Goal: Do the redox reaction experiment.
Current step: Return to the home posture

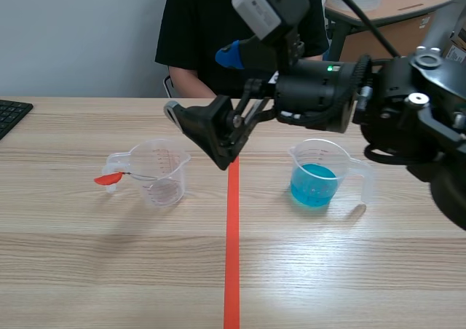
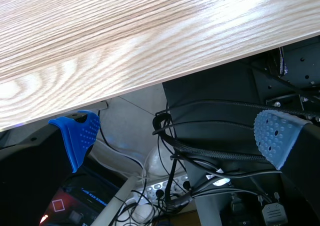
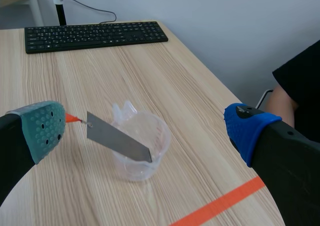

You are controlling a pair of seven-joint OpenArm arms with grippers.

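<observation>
Nothing gripped in the right gripper [image 3: 145,127]: spread wide, hovering above the clear beaker [image 3: 142,148] left of the orange-red tape line, with a metal strip [image 3: 117,138] leaning inside it and an orange-red tab [image 3: 71,118] poking out past the rim. Likewise spread wide and empty at the left gripper [image 2: 178,135], parked off the near edge of the table [image 1: 328,271], facing cables underneath. Well apart on the other side of the tape, upright and roughly half full: the beaker of blue liquid [image 1: 317,176]. Probably about to go to the blue beaker, leaving the strip in the clear one. Beware closing off-centre on the blue beaker: light plastic, easily tipped or dragged. Beware pinching the thin strip off-centre too; likely to twist, slip and drop onto the wood. Mind the carry across as well, keeping high enough not to clip the clear beaker and tip it. Mind the person seated just beyond.
</observation>
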